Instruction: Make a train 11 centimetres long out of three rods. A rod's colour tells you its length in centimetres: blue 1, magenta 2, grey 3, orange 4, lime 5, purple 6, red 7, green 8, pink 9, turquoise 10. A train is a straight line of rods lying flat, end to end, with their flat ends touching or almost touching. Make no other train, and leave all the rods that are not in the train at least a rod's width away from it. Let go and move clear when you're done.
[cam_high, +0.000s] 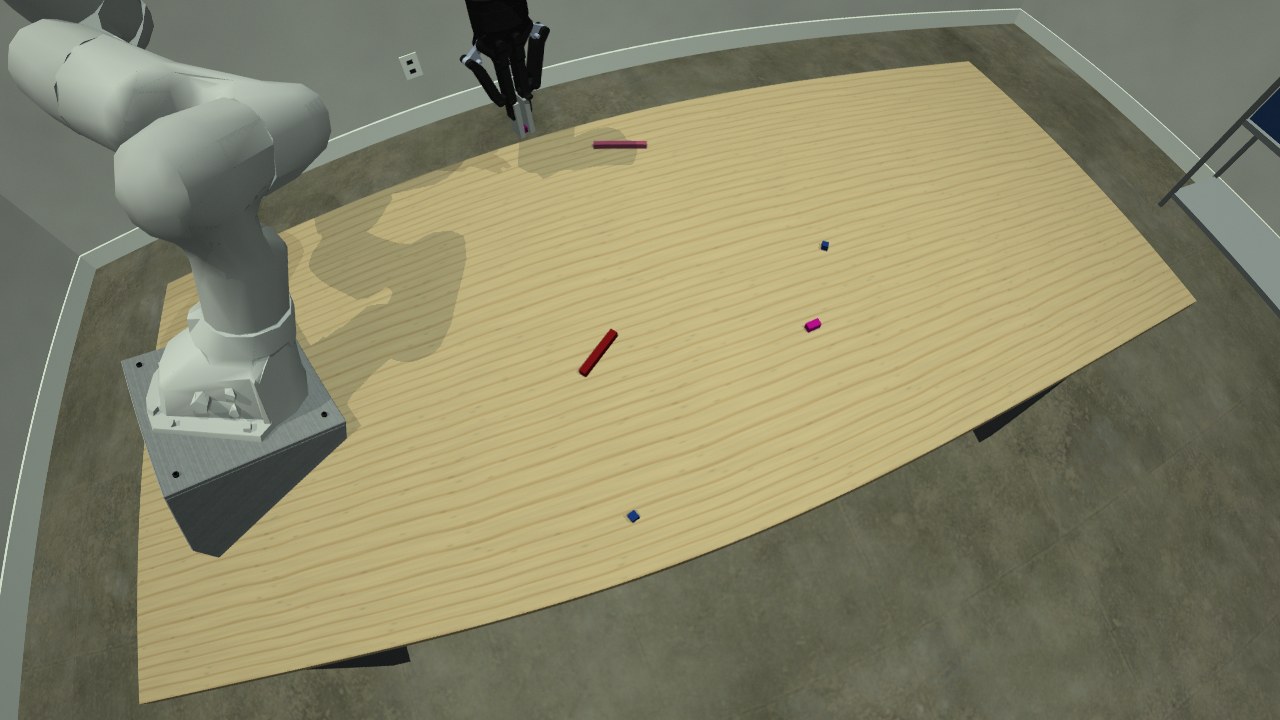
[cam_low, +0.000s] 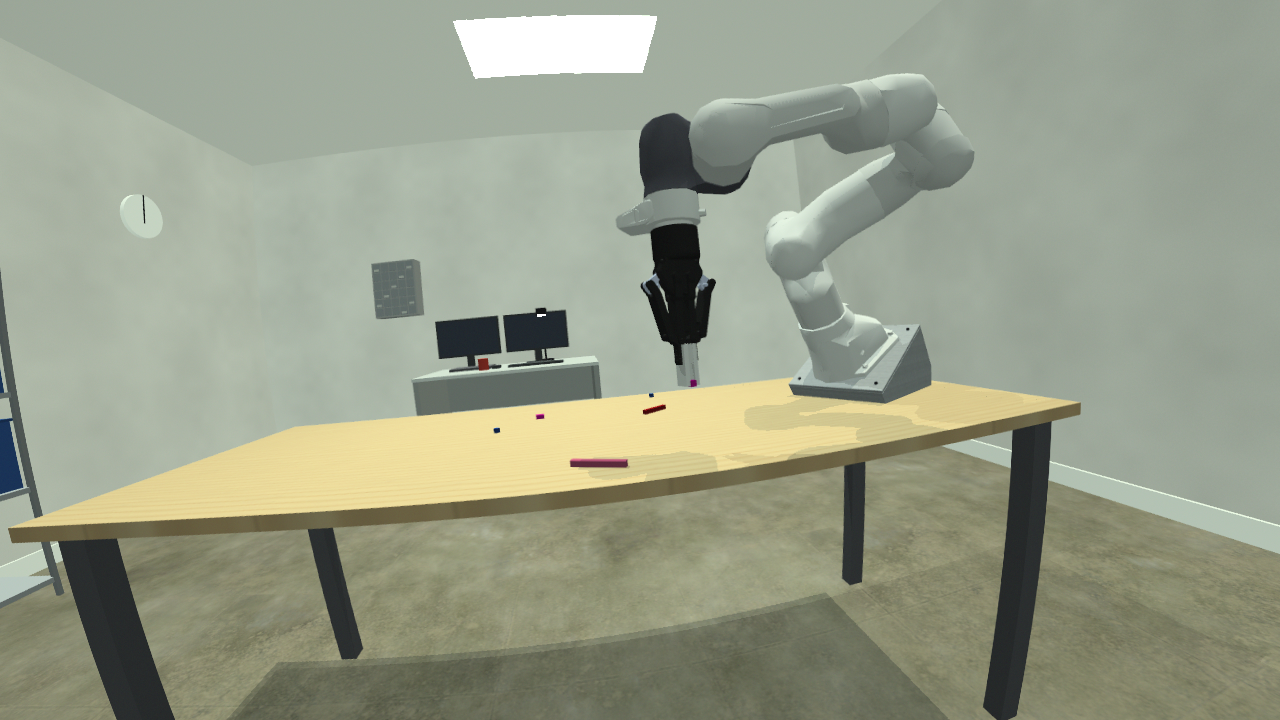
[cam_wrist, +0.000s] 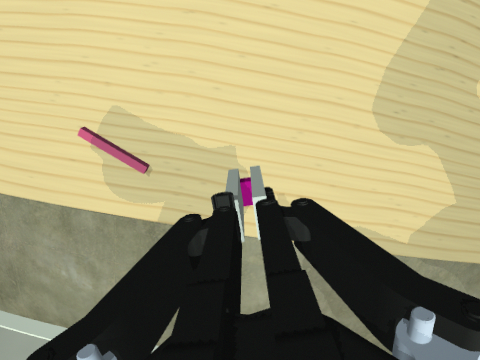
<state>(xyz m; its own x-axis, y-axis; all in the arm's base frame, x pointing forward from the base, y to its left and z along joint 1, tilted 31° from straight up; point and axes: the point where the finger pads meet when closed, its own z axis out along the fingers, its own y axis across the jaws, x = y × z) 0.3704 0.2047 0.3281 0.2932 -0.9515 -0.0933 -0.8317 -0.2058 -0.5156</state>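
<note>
My gripper (cam_high: 524, 130) (cam_low: 688, 379) (cam_wrist: 246, 183) is shut on a magenta rod (cam_wrist: 246, 192) (cam_low: 692, 383) and holds it above the table, near the edge where the pink rod lies. The pink rod (cam_high: 619, 144) (cam_low: 598, 462) (cam_wrist: 115, 151) lies flat, apart from the gripper. A red rod (cam_high: 597, 352) (cam_low: 654, 409) lies flat mid-table. A second magenta rod (cam_high: 812, 325) (cam_low: 539, 416) lies to the right in the top view, with a blue rod (cam_high: 824, 245) (cam_low: 496, 429) near it. Another blue rod (cam_high: 632, 515) (cam_low: 650, 394) lies by the front edge in the top view. No rods on the table touch each other.
The arm's base (cam_high: 232, 465) (cam_low: 859, 394) stands at one end of the wooden table (cam_high: 429, 537) (cam_low: 358, 483). The arm's shadow falls across the table by the base and around the pink rod. A desk with monitors stands beyond the table in the exterior view.
</note>
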